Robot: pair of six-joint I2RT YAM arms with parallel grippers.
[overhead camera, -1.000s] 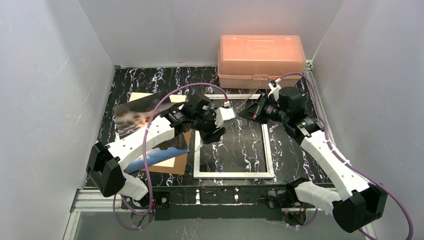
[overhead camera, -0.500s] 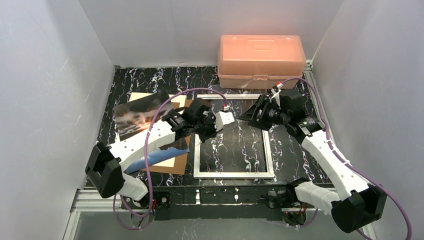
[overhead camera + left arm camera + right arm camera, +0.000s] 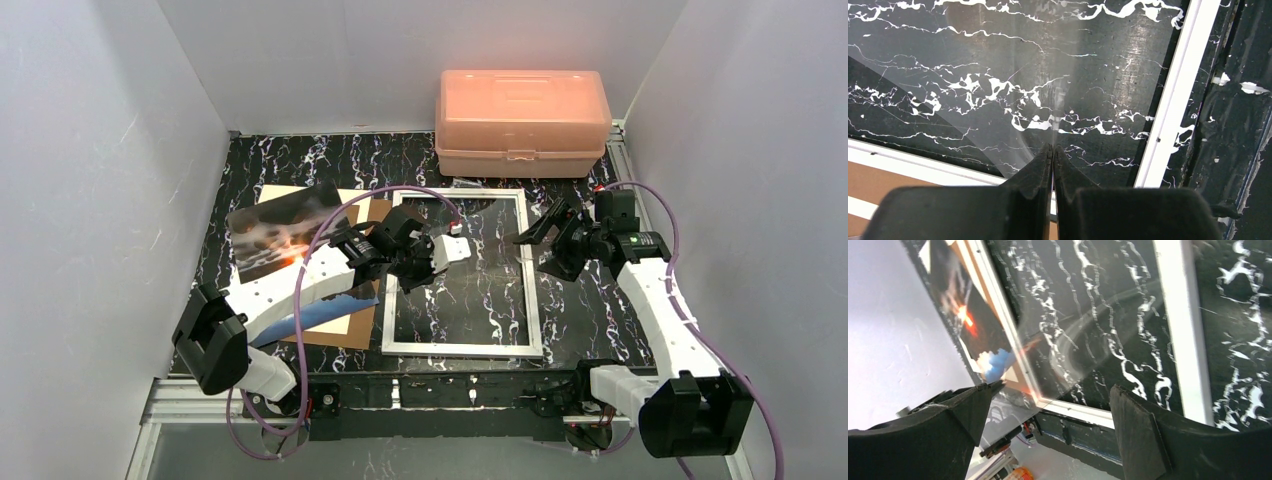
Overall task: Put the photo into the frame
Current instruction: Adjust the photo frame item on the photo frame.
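Observation:
The white frame (image 3: pixel 533 290) lies flat on the black marble table, its edge also in the left wrist view (image 3: pixel 1173 100) and the right wrist view (image 3: pixel 1180 330). My left gripper (image 3: pixel 412 272) hangs over the frame's left side, shut (image 3: pixel 1053 146) on the edge of a thin clear pane (image 3: pixel 973 75) that slants over the frame. Beside the frame's right edge my right gripper (image 3: pixel 540 240) stands wide open (image 3: pixel 1057 387) with nothing between its fingers. The photo (image 3: pixel 280 230), dark clouds with an orange glow, rests on a brown board (image 3: pixel 345 325) to the left, partly under my left arm.
A pink plastic box (image 3: pixel 520 120) stands at the back of the table, just behind the frame. White walls close in on the left, back and right. The left arm's purple cable (image 3: pixel 330 215) loops above the photo.
The left gripper has shut on the clear pane. The right gripper has opened, let go of the pane and drawn back to the right.

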